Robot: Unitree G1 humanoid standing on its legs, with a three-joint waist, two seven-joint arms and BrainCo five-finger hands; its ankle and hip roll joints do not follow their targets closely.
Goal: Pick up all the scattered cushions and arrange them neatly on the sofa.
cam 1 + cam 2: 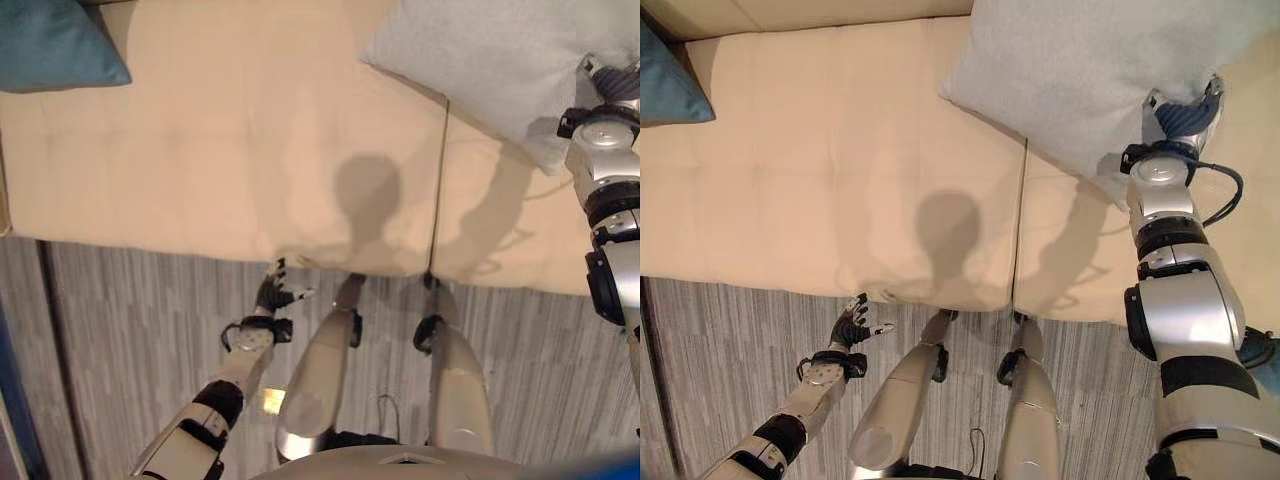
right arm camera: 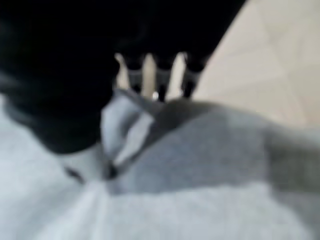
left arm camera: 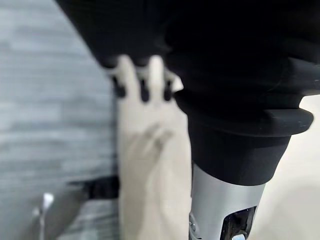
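The grey cushion (image 1: 1080, 80) is lying on the right part of the cream sofa (image 1: 820, 180), its right edge bunching where the right hand (image 1: 1180, 115) is pinching it. In the right wrist view the fabric is folding up against the fingers (image 2: 160, 82), so the hand is closing on cloth and not on the filling. The cushion is looking soft and light — plump, with a slightly fuzzy cover that should give good friction — and it is resting on the sofa, held at that single edge, so it will probably swing and twist as it is being lifted. Judging from this, a hold across the middle would steady it better than the edge.

Further out, a teal cushion (image 1: 50, 45) is lying at the far left end of the sofa, well apart from the grey one. The left hand (image 1: 275, 293) is hovering low by the sofa's front edge above the grey striped floor (image 1: 120, 330), fingers relaxed and carrying nothing.

No writing or label is readable on either cushion.
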